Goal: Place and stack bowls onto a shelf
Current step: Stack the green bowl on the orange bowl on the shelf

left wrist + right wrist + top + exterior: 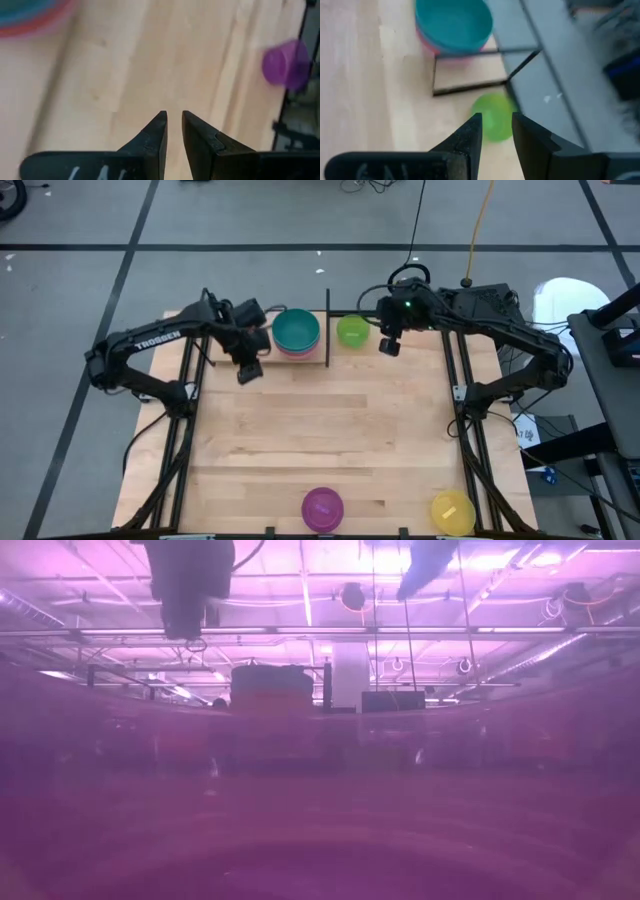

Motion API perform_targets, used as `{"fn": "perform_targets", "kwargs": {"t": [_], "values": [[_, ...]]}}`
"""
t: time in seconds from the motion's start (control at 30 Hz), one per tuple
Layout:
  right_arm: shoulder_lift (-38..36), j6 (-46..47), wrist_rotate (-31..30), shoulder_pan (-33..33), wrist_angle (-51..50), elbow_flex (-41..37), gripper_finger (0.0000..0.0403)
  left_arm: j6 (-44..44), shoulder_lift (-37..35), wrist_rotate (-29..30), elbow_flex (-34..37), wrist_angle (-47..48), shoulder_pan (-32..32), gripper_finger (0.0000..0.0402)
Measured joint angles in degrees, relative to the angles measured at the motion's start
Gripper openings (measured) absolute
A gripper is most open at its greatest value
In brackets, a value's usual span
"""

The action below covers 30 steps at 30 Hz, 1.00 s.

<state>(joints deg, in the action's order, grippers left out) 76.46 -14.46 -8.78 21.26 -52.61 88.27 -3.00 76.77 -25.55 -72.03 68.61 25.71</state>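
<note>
A stack of bowls with a teal bowl on top and pink below sits on the shelf at the far edge, also seen as the stack. The lime green bowl stands just right of the shelf's black rod. My left gripper hovers left of the stack, its fingers a narrow gap apart and holding nothing. My right gripper hangs just right of the green bowl, open and empty. The purple bowl and yellow bowl rest at the near edge.
Bare tabletop lies between the shelf and the near-edge bowls. The purple bowl fills the low view right in front of the camera, and the arms hang at that picture's top. Black frame rods run along the table's left and right sides.
</note>
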Motion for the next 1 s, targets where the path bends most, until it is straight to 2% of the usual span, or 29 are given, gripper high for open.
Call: {"fn": "perform_targets", "kwargs": {"t": [0.13,0.3,0.63,0.73,0.83,1.0], "values": [[2.6,-4.5,7.1,1.8,-4.1,-0.1,0.0100,2.4,0.0,0.0,0.0,1.3,-4.9,0.0063],[6.9,-13.5,11.7,3.7,-0.8,-4.7,0.0100,4.9,0.0,0.0,0.0,1.5,-8.6,0.0063],[11.9,-24.4,12.2,9.0,12.6,-15.6,0.0100,10.1,0.0,0.1,0.0,1.7,-11.5,0.0063],[12.7,-25.3,15.3,11.4,16.5,-18.0,0.0100,11.5,0.0,0.1,0.0,1.7,-12.0,0.0063],[14.2,-25.4,18.2,13.2,18.6,-19.4,0.0100,12.8,0.0,0.1,0.0,1.7,-12.3,0.0063],[19.2,-26.2,19.5,15.0,19.8,-19.6,0.0100,14.1,0.0,0.1,0.0,1.7,-12.3,0.0063]]}}
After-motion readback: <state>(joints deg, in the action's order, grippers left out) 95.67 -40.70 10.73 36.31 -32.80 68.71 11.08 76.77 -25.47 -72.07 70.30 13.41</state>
